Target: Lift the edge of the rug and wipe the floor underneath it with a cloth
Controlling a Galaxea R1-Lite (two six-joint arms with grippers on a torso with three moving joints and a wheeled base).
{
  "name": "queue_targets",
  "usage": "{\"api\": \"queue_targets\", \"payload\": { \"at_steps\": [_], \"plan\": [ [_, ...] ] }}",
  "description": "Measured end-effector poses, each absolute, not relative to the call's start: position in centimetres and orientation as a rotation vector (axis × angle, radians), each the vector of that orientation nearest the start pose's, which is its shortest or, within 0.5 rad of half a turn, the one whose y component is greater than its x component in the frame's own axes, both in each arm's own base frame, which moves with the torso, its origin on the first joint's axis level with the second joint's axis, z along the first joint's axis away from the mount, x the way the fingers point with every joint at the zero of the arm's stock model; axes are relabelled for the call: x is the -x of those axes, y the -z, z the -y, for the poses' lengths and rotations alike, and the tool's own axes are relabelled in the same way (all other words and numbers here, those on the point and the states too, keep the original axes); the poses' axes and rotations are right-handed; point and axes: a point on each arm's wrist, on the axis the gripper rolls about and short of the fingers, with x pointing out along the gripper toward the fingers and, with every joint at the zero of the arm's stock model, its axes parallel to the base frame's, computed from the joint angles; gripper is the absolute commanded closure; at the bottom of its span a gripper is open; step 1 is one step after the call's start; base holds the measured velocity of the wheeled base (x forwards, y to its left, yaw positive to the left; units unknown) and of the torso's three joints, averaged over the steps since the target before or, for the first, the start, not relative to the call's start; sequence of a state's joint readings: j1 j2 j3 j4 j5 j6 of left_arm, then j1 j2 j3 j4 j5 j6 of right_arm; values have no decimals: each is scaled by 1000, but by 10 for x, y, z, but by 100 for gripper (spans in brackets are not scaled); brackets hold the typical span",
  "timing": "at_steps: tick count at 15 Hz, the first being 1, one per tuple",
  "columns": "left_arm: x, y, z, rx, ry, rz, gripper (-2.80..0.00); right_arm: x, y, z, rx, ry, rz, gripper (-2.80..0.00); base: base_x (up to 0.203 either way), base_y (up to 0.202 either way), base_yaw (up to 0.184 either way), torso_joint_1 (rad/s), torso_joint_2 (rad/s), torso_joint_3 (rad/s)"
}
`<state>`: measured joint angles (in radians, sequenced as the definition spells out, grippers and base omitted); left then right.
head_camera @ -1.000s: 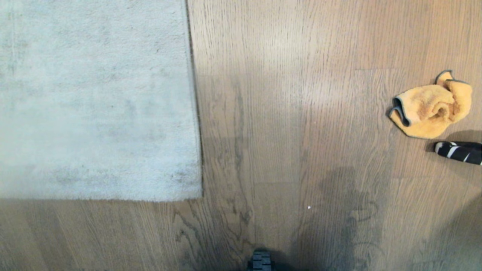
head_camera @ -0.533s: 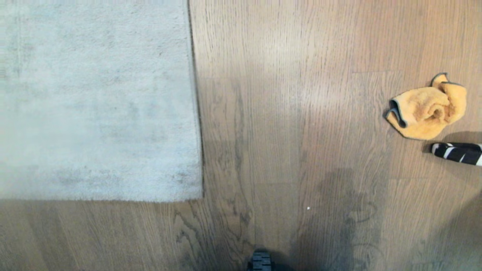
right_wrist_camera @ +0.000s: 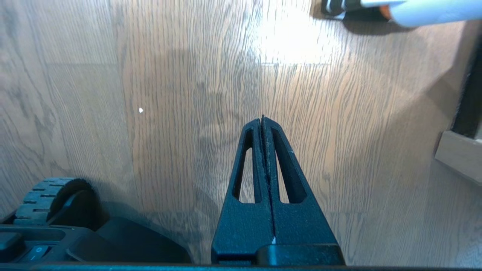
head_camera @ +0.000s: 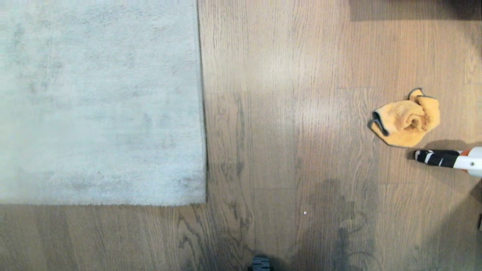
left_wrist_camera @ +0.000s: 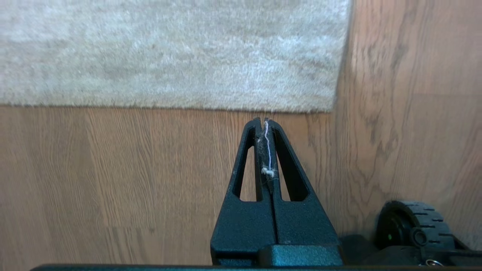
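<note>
A pale grey rug (head_camera: 98, 105) lies flat at the left of the head view, its rug edge (head_camera: 202, 113) straight and its near corner (head_camera: 205, 203) square on the brown-grey wood floor (head_camera: 271, 131). A crumpled orange cloth (head_camera: 406, 122) with a dark hem rests on the floor at the right. Neither arm shows in the head view. My left gripper (left_wrist_camera: 262, 121) is shut, with only lint and a white thread between its fingers, pointing at the rug's near border (left_wrist_camera: 169, 103). My right gripper (right_wrist_camera: 262, 118) is shut and empty over bare floor (right_wrist_camera: 169, 94).
A black-and-white striped tip on a white and orange handle (head_camera: 448, 160) lies on the floor just near of the cloth. The base's wheels (left_wrist_camera: 414, 226) (right_wrist_camera: 49, 195) show beside the grippers. A pale wooden furniture foot (right_wrist_camera: 457, 154) stands by the right gripper. A white speck (head_camera: 305, 213) marks the floor.
The whole head view has shifted: rug, cloth and striped handle sit lower and more to the centre, and more of the handle shows. That is the camera moving; nothing on the floor moved.
</note>
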<state>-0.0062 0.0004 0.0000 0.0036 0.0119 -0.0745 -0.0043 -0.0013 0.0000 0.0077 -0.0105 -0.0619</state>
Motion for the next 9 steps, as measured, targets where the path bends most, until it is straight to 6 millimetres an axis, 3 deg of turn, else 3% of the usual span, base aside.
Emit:
{"api": "queue_targets", "payload": {
  "at_steps": [9],
  "plan": [
    [23, -75, 0, 74, -6, -4, 0, 23, -75, 0, 62, 15, -7, 0, 0, 0, 0, 2, 2, 202]
  ]
}}
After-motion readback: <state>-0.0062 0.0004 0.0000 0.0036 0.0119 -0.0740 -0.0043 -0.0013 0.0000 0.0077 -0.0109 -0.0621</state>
